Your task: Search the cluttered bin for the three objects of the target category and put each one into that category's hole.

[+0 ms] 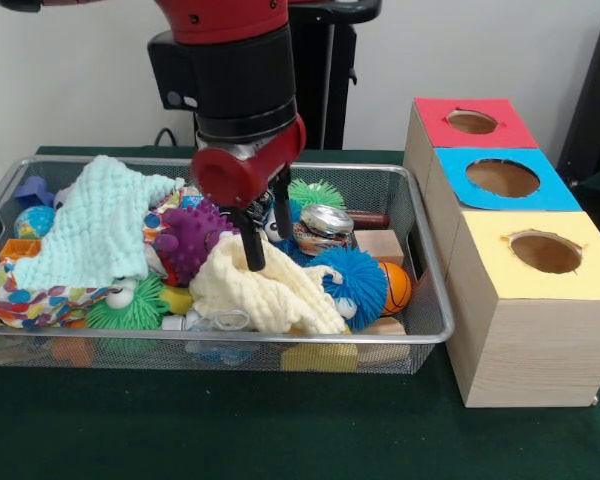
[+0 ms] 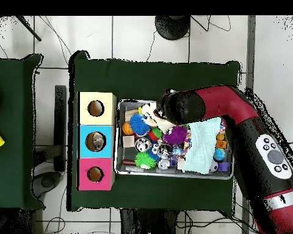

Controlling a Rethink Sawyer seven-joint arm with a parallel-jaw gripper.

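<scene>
The wire mesh bin (image 1: pixel 432 330) is full of toys and cloths; it also shows in the overhead view (image 2: pixel 173 175). A clear wrinkled plastic bottle (image 1: pixel 212 322) lies against the bin's front wall, partly under a cream cloth (image 1: pixel 270 290). I see no other clear bottles. My gripper (image 1: pixel 268 250) hangs down into the middle of the bin with its fingers (image 1: pixel 252 245) apart, the tips at the cream cloth's top edge. Nothing shows held. In the overhead view the arm (image 2: pixel 191 105) hides the gripper.
A silver can (image 1: pixel 325 225) lies right of the gripper. A pale green cloth (image 1: pixel 95 225), a purple spiky ball (image 1: pixel 192 240) and blue (image 1: pixel 352 282) and green fuzzy balls fill the bin. Red (image 1: pixel 472 122), blue (image 1: pixel 502 178) and yellow (image 1: pixel 545 252) boxes with holes stand beside it.
</scene>
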